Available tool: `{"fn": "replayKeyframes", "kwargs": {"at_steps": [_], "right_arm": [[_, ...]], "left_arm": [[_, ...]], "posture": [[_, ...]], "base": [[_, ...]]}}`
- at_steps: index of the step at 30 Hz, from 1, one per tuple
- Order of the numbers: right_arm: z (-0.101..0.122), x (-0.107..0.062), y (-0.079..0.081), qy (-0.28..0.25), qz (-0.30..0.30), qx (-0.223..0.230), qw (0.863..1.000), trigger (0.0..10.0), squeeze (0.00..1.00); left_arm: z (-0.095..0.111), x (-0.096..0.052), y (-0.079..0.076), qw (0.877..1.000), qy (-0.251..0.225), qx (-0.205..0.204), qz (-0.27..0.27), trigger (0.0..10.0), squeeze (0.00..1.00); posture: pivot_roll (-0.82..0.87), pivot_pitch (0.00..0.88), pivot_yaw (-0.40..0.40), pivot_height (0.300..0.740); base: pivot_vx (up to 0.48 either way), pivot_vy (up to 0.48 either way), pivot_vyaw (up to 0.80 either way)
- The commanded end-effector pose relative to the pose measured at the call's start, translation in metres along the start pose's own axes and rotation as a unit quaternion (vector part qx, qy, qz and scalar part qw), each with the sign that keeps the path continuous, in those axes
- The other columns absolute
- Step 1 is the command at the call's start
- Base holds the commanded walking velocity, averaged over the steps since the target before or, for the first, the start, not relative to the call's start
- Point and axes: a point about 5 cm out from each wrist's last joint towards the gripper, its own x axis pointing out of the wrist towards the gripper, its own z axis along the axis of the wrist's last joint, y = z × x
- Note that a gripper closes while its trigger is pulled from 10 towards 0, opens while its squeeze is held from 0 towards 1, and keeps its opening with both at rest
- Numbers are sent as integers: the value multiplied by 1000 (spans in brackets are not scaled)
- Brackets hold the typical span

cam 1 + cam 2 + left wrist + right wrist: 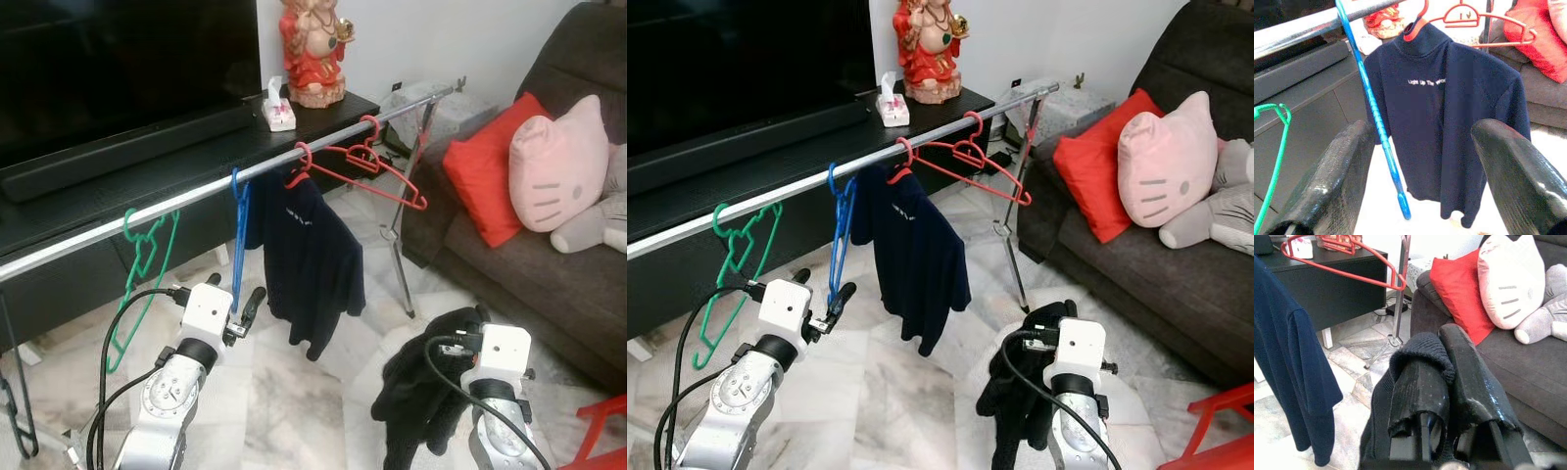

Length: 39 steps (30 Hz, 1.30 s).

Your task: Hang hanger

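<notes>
Left eye view shows the blue hanger (238, 240) already hooked on the rail (196, 196), left gripper (235, 311) just below it with fingers apart, while the right gripper (1442, 382), low under the rail, pinches a black garment (416, 392).

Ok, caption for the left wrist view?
Open left gripper facing blue hanger and navy shirt on rail.

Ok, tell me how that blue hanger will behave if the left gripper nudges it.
The blue hanger hangs from the rail by its hook alone, so it would probably swing or slide. It looks thin and bare, likely light and a bit springy. The open left gripper sits at its lower end.
</notes>
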Motion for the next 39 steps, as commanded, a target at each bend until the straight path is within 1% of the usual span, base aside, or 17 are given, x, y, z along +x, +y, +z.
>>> {"fn": "replayKeyframes", "kwargs": {"at_steps": [1, 6, 17, 21, 31, 34, 36, 39], "right_arm": [[9, 5, 1, -23, 1, -3, 1000, 10000, 0], [11, 5, 2, -26, 4, -3, 1000, 10000, 0], [11, 6, 2, -26, 4, -2, 1000, 10000, 0], [11, 7, 2, -25, 5, -1, 1000, 10000, 0], [11, 7, 3, -25, 7, 0, 1000, 10000, 0], [11, 7, 2, -25, 7, 0, 1000, 10000, 0], [11, 7, 3, -25, 7, 0, 1000, 10000, 0], [11, 7, 4, -25, 10, 1, 1000, 10000, 0]], "left_arm": [[4, 2, 1, 1000, -3, 5, 0, 10000, 0], [4, 3, 1, 1000, -1, 7, 0, 10000, 0], [6, 4, 6, 1000, -5, 11, 21, 10000, 0], [3, 2, 8, 999, 3, 13, 29, 10000, 0], [0, 2, 10, 999, 11, 10, 39, 10000, 0], [-2, 1, 10, 999, 21, 9, 34, 10000, 0], [-6, -1, 10, 999, 35, 4, 32, 10000, 0], [-11, -2, 12, 998, 55, 12, 36, 10000, 0]], "posture": [[-14, 0, -32, 740], [-15, 0, -34, 740], [-15, 0, -37, 740], [-14, 0, -38, 740], [-15, 0, -38, 740], [-14, 0, -38, 740], [-12, 0, -39, 740], [-11, 0, -40, 740]], "base": [[300, 0, 0], [307, 0, 0], [313, 0, 0], [313, 0, 0], [309, 0, 0], [82, 0, 0], [0, 0, 0], [0, 0, 0]]}}
